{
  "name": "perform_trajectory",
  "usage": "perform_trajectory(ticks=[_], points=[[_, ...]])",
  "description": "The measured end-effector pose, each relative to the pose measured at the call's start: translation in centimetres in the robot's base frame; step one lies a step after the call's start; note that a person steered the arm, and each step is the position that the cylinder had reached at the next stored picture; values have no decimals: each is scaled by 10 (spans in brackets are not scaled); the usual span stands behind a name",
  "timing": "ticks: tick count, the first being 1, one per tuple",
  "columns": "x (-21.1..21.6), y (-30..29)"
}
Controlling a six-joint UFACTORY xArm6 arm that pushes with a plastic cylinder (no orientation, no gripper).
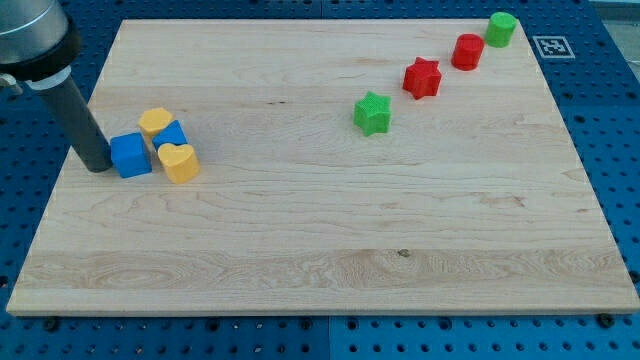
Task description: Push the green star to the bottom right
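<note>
A light wooden board [320,250] holds eight blocks. My tip [99,166], a bare rod with no claw, touches the blue cube [130,155] far left, beside another blue block [174,134], a yellow heart [179,162] and a second yellow block [154,122]. The green star [373,112] sits right of centre, then the red star [422,78], red cylinder [467,51], green cylinder [501,29].

Pale wooden board [330,240] filling nearly the whole view, grain running left to right, one small dark knot near the bottom centre. Underneath, a blue perforated table [615,120], rows of small holes showing on every side. Black-and-white square marker [551,45] stuck beside the board's top right corner. Even, soft lighting.
</note>
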State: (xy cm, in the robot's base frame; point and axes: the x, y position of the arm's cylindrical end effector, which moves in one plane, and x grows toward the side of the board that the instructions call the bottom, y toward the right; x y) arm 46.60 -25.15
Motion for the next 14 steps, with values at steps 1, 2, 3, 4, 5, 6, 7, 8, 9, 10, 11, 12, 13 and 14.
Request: perform_trajectory(ticks=[1, 2, 3, 4, 5, 6, 7, 8, 9, 10, 11, 12, 13, 14], points=[[65, 48], [111, 146], [102, 284], [65, 322], [63, 322], [63, 322], [52, 308], [8, 286], [-63, 269], [-111, 270], [-102, 304], [-66, 341], [-34, 368], [1, 375]])
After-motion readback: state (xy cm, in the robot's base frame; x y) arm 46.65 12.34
